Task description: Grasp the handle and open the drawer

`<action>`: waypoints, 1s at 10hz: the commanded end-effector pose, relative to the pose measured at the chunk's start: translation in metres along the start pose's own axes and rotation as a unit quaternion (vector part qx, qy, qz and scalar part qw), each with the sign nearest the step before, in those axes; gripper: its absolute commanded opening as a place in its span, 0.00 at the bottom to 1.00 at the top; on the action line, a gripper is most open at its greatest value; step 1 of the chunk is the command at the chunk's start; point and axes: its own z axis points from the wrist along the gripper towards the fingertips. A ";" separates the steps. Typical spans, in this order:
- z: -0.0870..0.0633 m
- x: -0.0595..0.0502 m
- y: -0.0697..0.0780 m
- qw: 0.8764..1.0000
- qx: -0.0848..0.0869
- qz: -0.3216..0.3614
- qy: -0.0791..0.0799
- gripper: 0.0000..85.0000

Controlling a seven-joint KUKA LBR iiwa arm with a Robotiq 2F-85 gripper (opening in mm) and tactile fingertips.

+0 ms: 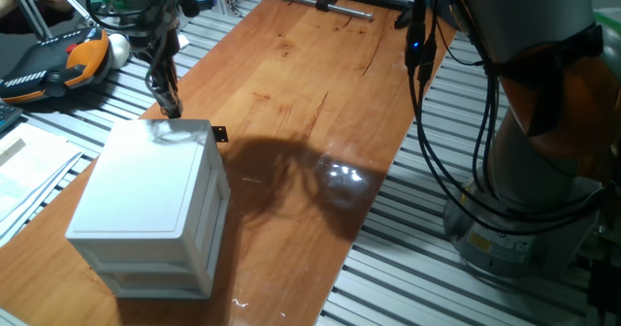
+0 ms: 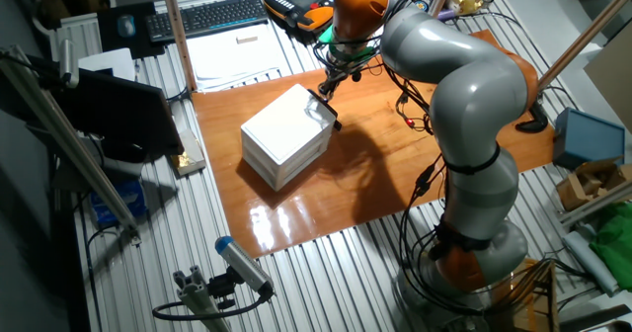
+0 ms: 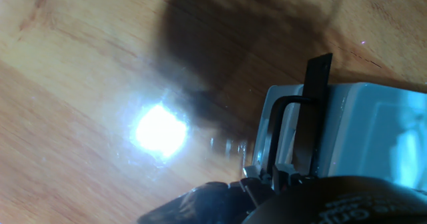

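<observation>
Two raised fixed views face the cabinet (image 1: 155,214) from adjacent sides; hand view looks close.

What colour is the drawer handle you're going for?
Black. The handle is a curved bar on the white drawer front, showing best in the hand view.

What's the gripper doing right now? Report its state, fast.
Gripper: down at the back top edge of the white cabinet, right by the handle. Open or closed: nearly closed.
</observation>
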 end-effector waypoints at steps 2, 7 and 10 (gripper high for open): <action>0.001 0.000 0.000 1.000 0.001 0.004 0.001 0.23; 0.003 0.001 -0.001 1.000 -0.002 0.004 0.000 0.25; 0.003 0.001 -0.001 1.000 -0.001 0.004 0.001 0.25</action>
